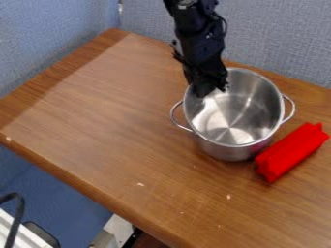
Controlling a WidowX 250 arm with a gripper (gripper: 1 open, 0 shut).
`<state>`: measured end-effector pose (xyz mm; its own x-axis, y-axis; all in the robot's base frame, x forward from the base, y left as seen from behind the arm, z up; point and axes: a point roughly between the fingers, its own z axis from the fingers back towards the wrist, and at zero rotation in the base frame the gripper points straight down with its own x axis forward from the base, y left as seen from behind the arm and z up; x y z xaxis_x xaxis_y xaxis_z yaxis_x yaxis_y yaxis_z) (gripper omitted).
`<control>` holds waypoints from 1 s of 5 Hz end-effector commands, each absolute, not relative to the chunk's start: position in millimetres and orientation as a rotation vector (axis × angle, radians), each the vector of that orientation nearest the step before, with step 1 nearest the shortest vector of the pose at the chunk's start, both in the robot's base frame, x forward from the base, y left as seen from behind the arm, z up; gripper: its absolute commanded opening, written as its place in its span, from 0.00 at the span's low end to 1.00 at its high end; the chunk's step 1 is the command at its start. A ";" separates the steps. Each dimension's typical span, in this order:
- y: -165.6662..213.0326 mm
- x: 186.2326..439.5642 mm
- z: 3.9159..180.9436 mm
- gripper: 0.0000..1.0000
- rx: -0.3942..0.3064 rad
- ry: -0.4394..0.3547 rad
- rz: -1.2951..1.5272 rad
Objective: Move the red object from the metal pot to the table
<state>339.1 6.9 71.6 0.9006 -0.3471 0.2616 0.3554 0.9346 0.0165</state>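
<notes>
Camera view, looking down from above one corner: the brown wood-grain bench [104, 126] fills most of the frame, running diagonally from the upper left to the lower right, with blue wall behind it at the top and floor showing past its rounded edge at the lower left. On the right half of the frame stands the shiny stainless-steel pot [235, 116], upright, its bright inside bare as far as can be seen, with small wire loop handles at the left and right of the rim. Just beside the pot, at the lower right of the frame, the red block [291, 152] lies flat on the wood, close to the pot's wall but apparently not touching it, and near the bench's right edge. The dark robot arm comes down from the top centre, and its gripper [207, 82] points steeply downward at the pot's upper-left rim, its fingers gripping the pot's wall. Judged from how things lie, the main work looks done: the red block is out of the pot and resting on the bench. What seems left is for the arm to finish shifting the pot left, away from the red block, and then draw away.
</notes>
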 end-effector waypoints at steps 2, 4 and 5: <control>25.8 336.3 83.0 0.00 -0.008 -0.291 -0.291; 20.9 341.0 80.9 0.00 -0.031 -0.316 -0.271; 18.8 343.5 79.3 0.00 -0.044 -0.325 -0.256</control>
